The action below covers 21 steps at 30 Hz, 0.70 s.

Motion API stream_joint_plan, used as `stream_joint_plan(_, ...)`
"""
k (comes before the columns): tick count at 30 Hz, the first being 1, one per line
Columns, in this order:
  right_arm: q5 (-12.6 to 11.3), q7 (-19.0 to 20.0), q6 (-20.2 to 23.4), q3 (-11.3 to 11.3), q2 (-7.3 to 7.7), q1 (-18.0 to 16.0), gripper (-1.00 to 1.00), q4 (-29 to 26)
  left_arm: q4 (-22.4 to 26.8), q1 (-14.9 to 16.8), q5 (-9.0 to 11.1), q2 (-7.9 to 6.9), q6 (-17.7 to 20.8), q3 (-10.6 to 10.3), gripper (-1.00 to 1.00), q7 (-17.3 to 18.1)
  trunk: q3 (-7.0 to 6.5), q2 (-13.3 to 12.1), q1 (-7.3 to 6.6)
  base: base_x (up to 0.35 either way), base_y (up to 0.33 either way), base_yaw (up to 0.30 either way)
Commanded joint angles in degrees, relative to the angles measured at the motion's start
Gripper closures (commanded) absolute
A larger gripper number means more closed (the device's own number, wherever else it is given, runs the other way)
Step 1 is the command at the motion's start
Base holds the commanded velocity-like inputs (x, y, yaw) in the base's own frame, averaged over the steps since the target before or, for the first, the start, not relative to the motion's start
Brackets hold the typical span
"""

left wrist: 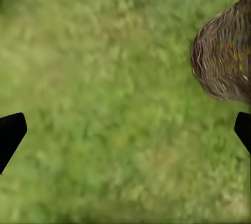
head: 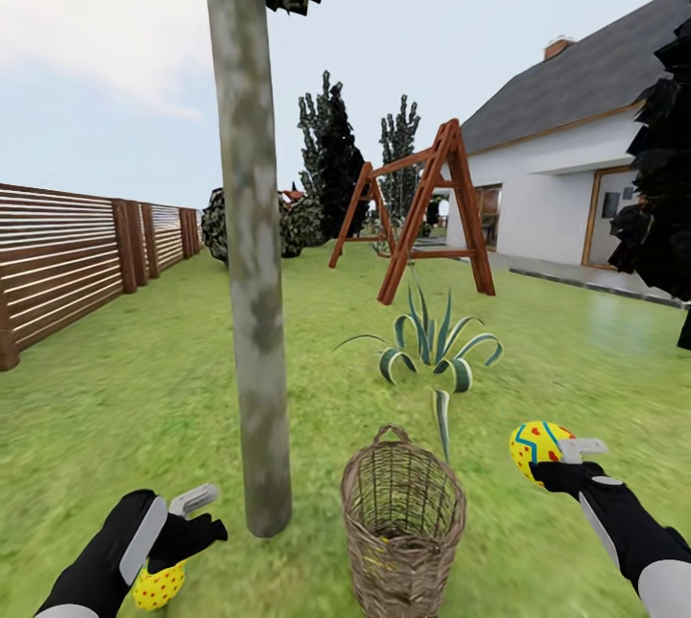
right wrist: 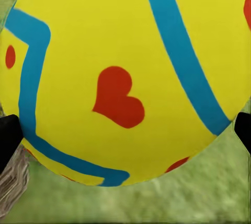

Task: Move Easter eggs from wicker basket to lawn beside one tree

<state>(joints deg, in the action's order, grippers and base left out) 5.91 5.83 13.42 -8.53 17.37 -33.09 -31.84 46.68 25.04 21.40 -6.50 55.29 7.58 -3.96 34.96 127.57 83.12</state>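
Two yellow red-dotted Easter eggs (head: 540,445) out: one pinched in right gripper (head: 566,461), one on lawn (head: 144,378) under left gripper (head: 197,512), fingers spread; roll risk on release beside pale grey-green tree trunk (head: 251,263).

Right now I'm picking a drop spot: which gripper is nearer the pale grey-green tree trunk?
Left. The left gripper is close beside the pale grey-green tree trunk's base; the right gripper is to the right of the brown wicker basket.

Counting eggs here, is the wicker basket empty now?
Probably not: yellow shows through the wicker basket weave low inside, likely an egg, though it's blurry.
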Motion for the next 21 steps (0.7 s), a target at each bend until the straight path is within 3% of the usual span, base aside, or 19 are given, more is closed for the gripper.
stream_joint_plan(1,0.5,0.5,0.3,-0.4,-0.06,0.0,1.00,-0.1,0.1,0.0,0.6,0.08,0.3,0.0,-1.00,-0.4,0.02,0.0,-0.01,0.007,-0.006,-0.257)
stream_joint_plan(11,0.6,0.5,0.4,-0.4,-0.06,0.0,1.00,0.0,0.1,0.0,0.6,-0.05,-0.4,-0.1,-1.00,-0.4,-0.56,0.0,-0.01,0.176,-0.223,-0.248)
stream_joint_plan(19,0.5,0.4,0.2,-0.4,0.01,0.0,1.00,1.3,0.6,0.0,0.5,-0.10,-0.3,-0.3,-1.00,-0.4,-0.62,0.0,-0.01,0.203,-0.278,-0.031)
stream_joint_plan(20,0.5,0.5,0.2,-0.4,0.02,0.0,1.00,1.4,2.6,0.0,0.4,-2.34,-0.1,0.0,-1.00,-0.3,-0.62,0.0,-0.01,0.203,-0.281,0.000)
stream_joint_plan(21,0.6,0.4,0.2,-0.4,0.01,0.0,1.00,1.4,3.3,0.0,0.7,-5.82,0.0,0.1,-1.00,-0.1,-0.62,0.0,-0.01,0.203,-0.281,0.000)
